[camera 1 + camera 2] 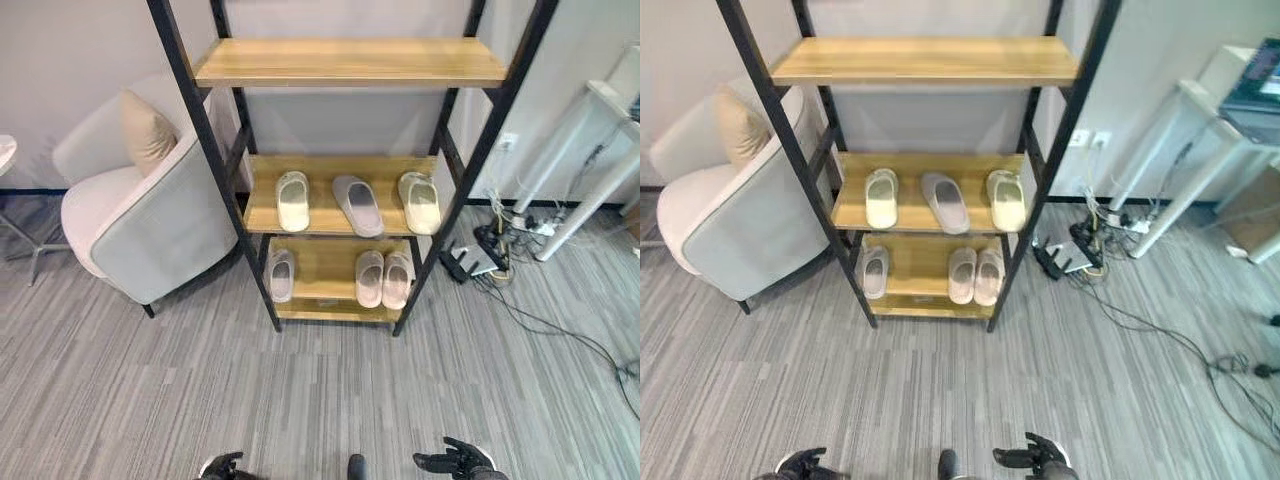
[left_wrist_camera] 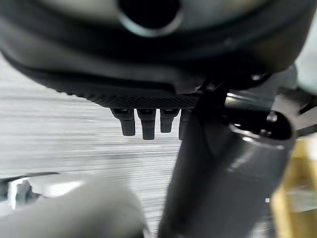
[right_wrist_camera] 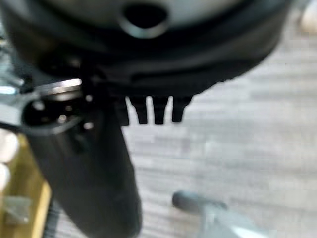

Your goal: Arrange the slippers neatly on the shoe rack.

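Wooden shoe rack (image 1: 350, 62), white armchair (image 1: 140, 215) left, cables (image 1: 530, 300) right, slippers (image 1: 357, 204) shelved.

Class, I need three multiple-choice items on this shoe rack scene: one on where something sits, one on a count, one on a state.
1. Where is the armchair?
A. Left of the shoe rack
B. Right of it
C. Behind it

2. How many slippers are on the middle shelf?
A. One
B. Three
C. Five

3. How does the grey slipper lie?
A. Upside down
B. Skewed against its neighbours
C. Stacked on another

Answers: 1 A, it stands by the rack's left posts. 2 B, two cream and one grey. 3 B, it angles while the left cream slipper and right cream slipper point straight.
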Available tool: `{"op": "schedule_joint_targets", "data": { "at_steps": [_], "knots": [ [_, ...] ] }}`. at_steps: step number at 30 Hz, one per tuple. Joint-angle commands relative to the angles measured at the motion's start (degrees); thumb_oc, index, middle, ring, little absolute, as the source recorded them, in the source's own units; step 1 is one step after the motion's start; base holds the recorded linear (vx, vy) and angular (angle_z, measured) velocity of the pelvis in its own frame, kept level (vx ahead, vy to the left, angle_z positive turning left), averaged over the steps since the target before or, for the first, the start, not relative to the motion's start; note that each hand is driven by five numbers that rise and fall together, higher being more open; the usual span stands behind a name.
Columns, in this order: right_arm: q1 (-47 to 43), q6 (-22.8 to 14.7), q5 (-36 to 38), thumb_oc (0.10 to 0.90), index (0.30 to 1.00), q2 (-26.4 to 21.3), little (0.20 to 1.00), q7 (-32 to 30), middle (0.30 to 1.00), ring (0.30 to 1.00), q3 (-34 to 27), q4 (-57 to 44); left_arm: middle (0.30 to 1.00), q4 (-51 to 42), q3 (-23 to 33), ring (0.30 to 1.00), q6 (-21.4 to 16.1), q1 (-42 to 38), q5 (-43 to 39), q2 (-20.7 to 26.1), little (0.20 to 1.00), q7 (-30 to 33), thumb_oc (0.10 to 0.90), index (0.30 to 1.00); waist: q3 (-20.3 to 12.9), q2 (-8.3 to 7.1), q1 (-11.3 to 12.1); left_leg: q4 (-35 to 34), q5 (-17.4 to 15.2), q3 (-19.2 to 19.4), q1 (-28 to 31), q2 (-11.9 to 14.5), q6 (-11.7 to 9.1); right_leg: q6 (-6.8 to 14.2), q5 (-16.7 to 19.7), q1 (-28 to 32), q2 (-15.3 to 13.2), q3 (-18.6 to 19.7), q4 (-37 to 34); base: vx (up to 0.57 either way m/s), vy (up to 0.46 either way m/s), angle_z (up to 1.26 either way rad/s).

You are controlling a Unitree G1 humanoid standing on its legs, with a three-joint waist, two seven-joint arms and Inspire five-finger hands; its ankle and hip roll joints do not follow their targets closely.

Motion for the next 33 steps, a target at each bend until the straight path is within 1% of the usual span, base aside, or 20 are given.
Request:
{"op": "schedule_joint_targets", "data": {
  "at_steps": [1, 2, 4, 5, 7, 9, 11, 12, 13, 14, 16, 20, 22, 24, 25, 26, 27, 28, 30, 33],
  "knots": [
    [0.7, -1.5, 0.0, 0.8, 0.9, -0.5, 0.9, -1.2, 0.9, 0.9, 1.1, -1.4, 0.9, -0.3, -8.4, 0.9, -0.8, 0.2, 6.9, -0.9, 0.9, 2.3, 0.8, 0.9, 2.0, 0.63, 0.1, -19.1, -2.8, 5.3, 2.1, -2.2, 3.6, 8.4, -6.5, -1.1, -2.3, 4.4, 5.8, 0.31, 0.049, 0.2],
    [2.2, -1.9, 0.2, 0.8, 0.9, -0.9, 0.9, -0.1, 0.9, 0.9, 1.6, -2.7, 0.9, -0.3, -8.5, 0.9, -1.1, 0.4, 7.4, -0.6, 0.9, 2.4, 0.8, 0.9, 2.0, 0.63, 0.1, -24.6, -3.9, 5.6, 2.2, -2.6, 3.8, 8.9, -6.9, -0.5, -2.1, 4.6, 5.4, 0.28, 0.094, 0.08],
    [4.2, -3.7, 0.4, 0.8, 0.9, -1.8, 0.9, 1.5, 0.9, 0.9, 2.1, -4.6, 0.9, -1.0, -7.7, 0.9, -1.3, 0.7, 6.0, -0.1, 0.9, 1.8, 0.8, 0.9, 2.5, 1.34, 1.0, -38.2, 1.6, 6.5, 0.5, -1.3, 2.8, 9.5, -8.7, 2.6, -1.1, 4.2, 4.4, 0.31, 0.095, 0.02],
    [4.0, -3.5, -1.6, 0.8, 0.9, -1.9, 0.9, 0.5, 0.9, 0.9, 2.6, -4.3, 0.9, -0.4, -7.2, 0.9, -0.9, 0.2, 6.1, 0.4, 0.9, 1.7, 0.8, 0.9, 2.7, 1.23, 1.2, -42.3, 4.2, 8.7, -1.3, -0.1, 2.2, 9.7, -9.9, 4.5, -1.0, 3.5, 3.8, 0.29, 0.075, -0.06],
    [4.1, -3.4, -2.5, 0.8, 0.9, -1.6, 0.9, 0.4, 0.9, 0.9, 2.5, -5.0, 0.9, 1.1, -5.9, 0.9, -0.8, 0.7, 6.8, 0.9, 0.9, 1.5, 0.8, 0.9, 2.1, 1.24, 1.5, -45.4, 5.1, 10.2, -0.2, 0.4, 2.3, 10.2, -10.1, 5.5, -0.8, 4.2, 3.9, 0.28, 0.147, -0.11],
    [4.2, -3.5, -3.2, 0.8, 0.9, -1.1, 0.9, 0.5, 0.9, 0.9, 2.1, -5.4, 0.9, 3.2, -4.8, 0.9, -0.2, 2.1, 7.4, 0.8, 0.9, 1.8, 0.8, 0.9, 1.1, 0.94, 1.5, -44.6, 4.6, 8.9, 0.8, -1.1, 2.9, 11.0, -10.1, 5.6, -1.8, 4.8, 4.8, 0.28, 0.214, -0.22],
    [4.3, -3.8, -1.9, 0.8, 0.9, -0.2, 0.9, 0.5, 0.9, 0.9, 0.4, -6.2, 0.9, 4.9, -2.8, 0.9, 0.3, 3.3, 7.2, 1.3, 0.9, 1.7, 0.8, 0.9, -0.6, 0.17, 1.3, -44.0, 2.7, 9.6, 2.6, -2.5, 4.1, 12.5, -9.7, 5.9, -3.6, 6.0, 5.8, 0.29, 0.241, -0.39],
    [4.4, -3.8, -1.9, 0.8, 0.9, -0.2, 0.9, 0.5, 0.9, 0.9, 0.4, -6.2, 0.9, 4.8, -2.8, 0.9, 0.3, 3.3, 7.2, 1.3, 0.9, 1.7, 0.8, 0.9, -0.6, 0.14, 1.4, -44.0, 2.6, 9.7, 2.6, -2.5, 4.1, 12.5, -9.7, 5.9, -3.6, 6.1, 5.8, 0.29, 0.267, -0.35],
    [4.3, -4.0, -2.1, 0.8, 0.9, 0.0, 0.9, 0.5, 0.9, 0.9, -0.2, -7.7, 0.9, 5.0, -1.2, 0.9, 0.3, 3.4, 6.0, 2.1, 0.9, 1.7, 0.8, 0.9, -1.1, -0.26, 1.1, -43.7, 1.0, 10.3, 3.9, -3.4, 5.1, 13.9, -8.5, 4.6, -4.6, 6.7, 9.2, 0.13, 0.142, -0.13],
    [4.3, -4.0, -2.1, 0.8, 0.9, 0.0, 0.9, 0.5, 0.9, 0.9, -0.2, -7.7, 0.9, 5.0, -1.2, 0.9, 0.3, 3.4, 6.0, 2.2, 0.9, 1.6, 0.8, 0.9, -1.1, -0.28, 1.2, -43.6, 0.9, 10.4, 3.9, -3.4, 5.1, 13.9, -8.5, 4.6, -4.6, 6.8, 9.2, 0.15, 0.197, -0.05],
    [4.0, -4.4, -1.8, 0.8, 0.9, 0.0, 0.9, -0.1, 0.9, 0.9, -0.6, -13.0, 0.9, 3.6, -0.2, 0.9, 0.1, 2.4, 4.5, 3.3, 0.9, 2.4, 0.8, 0.9, 0.2, -0.2, 0.1, -43.0, -0.7, 11.1, 5.4, -3.5, 6.6, 16.3, -2.9, -0.9, -5.8, 7.7, 19.1, 0.07, 0.152, 0.04],
    [5.4, -4.7, -2.7, 0.8, 0.9, -0.3, 0.9, -0.7, 0.9, 0.9, -0.8, -19.9, 0.9, 2.0, 0.2, 0.9, -0.4, 1.9, 3.9, 4.3, 0.9, 2.7, 0.8, 0.9, 0.4, 0.23, -1.0, -43.2, -2.0, 11.0, 7.6, -3.7, 7.2, 16.3, -1.2, -3.3, -6.7, 7.2, 22.2, 0.12, 0.095, 0.05],
    [6.2, -5.1, -2.9, 0.8, 0.9, -0.5, 0.9, -0.9, 0.9, 0.9, -1.2, -23.2, 0.9, 1.2, 0.5, 0.9, -0.9, 1.6, 3.4, 4.6, 0.9, 2.8, 0.8, 0.9, 0.3, 0.55, -1.7, -43.7, -2.7, 10.3, 8.9, -3.8, 7.1, 15.7, -1.5, -4.3, -7.2, 6.7, 19.8, 0.18, 0.006, 0.09],
    [6.2, -5.7, -3.3, 0.8, 0.9, -0.7, 0.9, -1.3, 0.9, 0.9, -0.9, -28.4, 0.9, 0.3, 0.2, 0.9, -1.7, 0.7, 3.0, 4.4, 0.9, 3.3, 0.8, 0.9, 0.3, 0.85, -2.8, -44.1, -3.6, 9.5, 10.4, -3.8, 6.6, 15.4, -2.3, -6.8, -8.0, 6.4, 12.5, 0.17, -0.061, 0.19],
    [6.3, -5.7, -3.3, 0.8, 0.9, -0.8, 0.9, -1.3, 0.9, 0.9, -0.9, -28.5, 0.9, 0.4, 0.2, 0.9, -1.7, 0.7, 3.0, 4.4, 0.9, 3.4, 0.8, 0.9, 0.5, 0.94, -2.9, -44.1, -3.7, 9.4, 10.6, -3.8, 6.6, 15.3, -2.4, -6.5, -8.0, 6.2, 12.4, 0.09, -0.047, 0.14],
    [6.2, -5.8, -3.5, 0.8, 0.9, -0.8, 0.9, -1.3, 0.9, 0.9, -0.6, -29.6, 0.9, 0.3, 0.0, 0.9, -1.8, 0.5, 3.1, 4.1, 0.9, 3.4, 0.8, 0.9, 0.6, 0.82, -3.2, -44.0, -3.9, 9.1, 11.0, -4.0, 6.5, 15.5, -2.1, -6.5, -8.1, 6.5, 10.2, 0.11, -0.053, 0.15],
    [5.7, -5.9, -4.6, 0.8, 0.9, -1.4, 0.9, -1.4, 0.9, 0.9, 0.7, -33.1, 0.9, 0.3, -1.3, 0.9, -1.9, 0.2, 3.8, 3.5, 0.9, 3.5, 0.8, 0.9, 0.9, 0.37, -4.1, -43.7, -4.3, 8.3, 11.9, -4.6, 6.4, 15.8, -1.4, -7.2, -7.5, 8.6, 7.7, 0.1, -0.052, 0.2],
    [5.7, -5.9, -4.6, 0.8, 0.9, -1.4, 0.9, -1.4, 0.9, 0.9, 0.6, -33.2, 0.9, 0.3, -1.3, 0.9, -1.9, 0.2, 3.8, 3.4, 0.9, 3.5, 0.8, 0.9, 1.0, 0.4, -4.1, -43.7, -4.4, 8.3, 11.9, -4.6, 6.4, 15.8, -1.5, -7.1, -7.4, 8.5, 7.7, 0.08, -0.066, 0.31],
    [6.3, -6.3, -5.3, 0.8, 0.9, -1.8, 0.9, -0.5, 0.9, 0.9, 1.6, -37.8, 0.9, 1.3, -1.4, 0.9, -1.8, 0.8, 5.1, 2.6, 0.9, 3.4, 0.8, 0.9, -0.1, -0.6, -3.4, -43.6, -4.9, 8.0, 12.4, -4.9, 6.2, 15.8, -1.7, -4.5, -6.9, 10.0, 4.8, 0.04, -0.115, 0.54],
    [6.6, -6.3, -6.0, 0.8, 0.9, -2.1, 0.9, 0.8, 0.9, 0.9, 3.4, -40.7, 0.9, 3.3, -1.4, 0.9, -1.2, 2.2, 6.8, 1.5, 0.9, 3.1, 0.8, 0.9, -1.6, -0.69, -2.5, -45.3, -4.4, 7.9, 13.6, -4.2, 5.7, 15.2, -2.0, -2.0, -6.3, 9.6, 2.6, 0.06, -0.131, 0.13]
  ]
}}
